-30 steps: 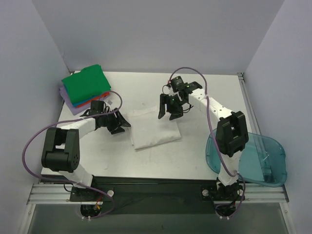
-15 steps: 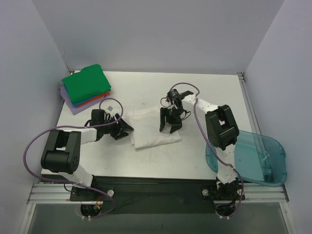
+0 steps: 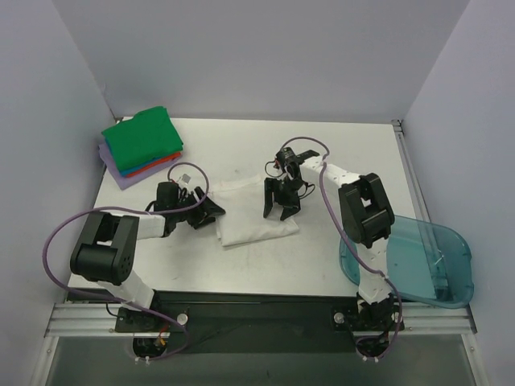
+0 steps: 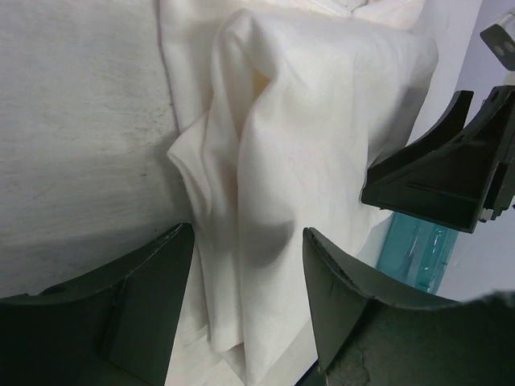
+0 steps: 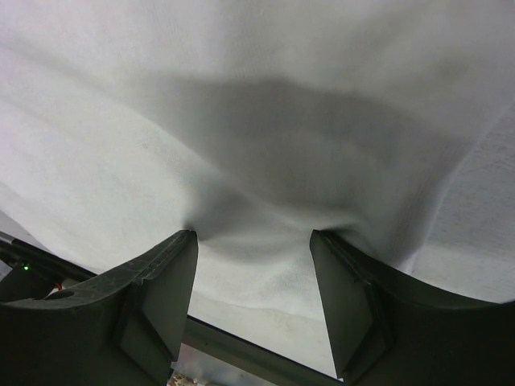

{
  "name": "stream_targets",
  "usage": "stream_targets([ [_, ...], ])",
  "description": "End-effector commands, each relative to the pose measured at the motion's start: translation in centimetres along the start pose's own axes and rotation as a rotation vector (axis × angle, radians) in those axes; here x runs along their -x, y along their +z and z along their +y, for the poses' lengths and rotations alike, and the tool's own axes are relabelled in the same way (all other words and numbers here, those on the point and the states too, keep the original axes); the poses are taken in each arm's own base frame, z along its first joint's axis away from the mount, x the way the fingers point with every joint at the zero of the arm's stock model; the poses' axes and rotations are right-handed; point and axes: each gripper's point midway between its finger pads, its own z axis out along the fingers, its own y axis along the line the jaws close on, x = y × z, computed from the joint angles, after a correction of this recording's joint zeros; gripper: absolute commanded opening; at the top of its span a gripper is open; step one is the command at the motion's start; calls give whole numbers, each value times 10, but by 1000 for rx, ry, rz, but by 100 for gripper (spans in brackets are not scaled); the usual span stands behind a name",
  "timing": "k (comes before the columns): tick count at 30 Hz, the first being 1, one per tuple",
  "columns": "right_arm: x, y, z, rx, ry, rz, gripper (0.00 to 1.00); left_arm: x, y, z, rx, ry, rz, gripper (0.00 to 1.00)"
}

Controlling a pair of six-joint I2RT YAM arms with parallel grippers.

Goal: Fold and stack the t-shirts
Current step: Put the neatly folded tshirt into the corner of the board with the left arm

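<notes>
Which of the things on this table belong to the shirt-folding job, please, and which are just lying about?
Part of the job:
- white t-shirt, folded, mid-table
- stack of folded shirts, green on top, far left corner

Just lying about:
- translucent blue bin, near right side

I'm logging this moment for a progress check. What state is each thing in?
White shirt: folded, lying mid-table, left edge rumpled.
Stack: folded shirts, green on top, at the back left corner.
Bin: upright, sticking out past the table's right edge.
Left gripper: open, jaws either side of the white shirt's left edge.
Right gripper: open, fingertips down on the white shirt's right part.
</notes>
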Motion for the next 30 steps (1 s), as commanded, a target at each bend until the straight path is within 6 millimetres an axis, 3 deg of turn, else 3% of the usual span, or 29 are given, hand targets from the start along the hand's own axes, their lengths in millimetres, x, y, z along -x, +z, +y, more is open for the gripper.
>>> stream_targets([
  [1, -21, 8, -28, -125, 9, 83, 60, -15, 18, 22, 82, 10, 19, 68],
  [7, -24, 10, -21, -120, -7, 92, 60, -43, 45, 17, 86, 26, 115, 68],
  [10, -27, 12, -18, -123, -17, 100, 60, -49, 55, 10, 89, 47, 147, 62],
  [14, -30, 11, -15, -125, -23, 103, 60, -47, 59, 12, 142, 71, 169, 25],
  [15, -30, 10, -14, -122, -23, 98, 60, -44, 59, 13, 162, 85, 167, 10],
  [17, -28, 6, -13, -120, -26, 87, 60, -33, 55, 14, 230, 132, 160, 0],
  [19, -27, 2, -11, -115, -29, 76, 61, -27, 47, 19, 311, 159, 165, 0],
  [20, -26, -3, -9, -113, -34, 64, 61, -12, 48, 7, 305, 213, 143, 0],
  [22, -25, -9, -8, -115, -38, 50, 62, -1, 39, 9, 386, 252, 141, 0],
  [24, -24, -20, -11, -129, -44, 30, 63, 23, 37, -10, 399, 344, 110, 0],
  [26, -24, -33, -13, -135, -41, 8, 63, 34, 29, -6, 471, 419, 115, 0],
  [30, -27, -53, -20, -145, -10, -31, 63, 68, 22, -26, 524, 542, 71, 0],
])
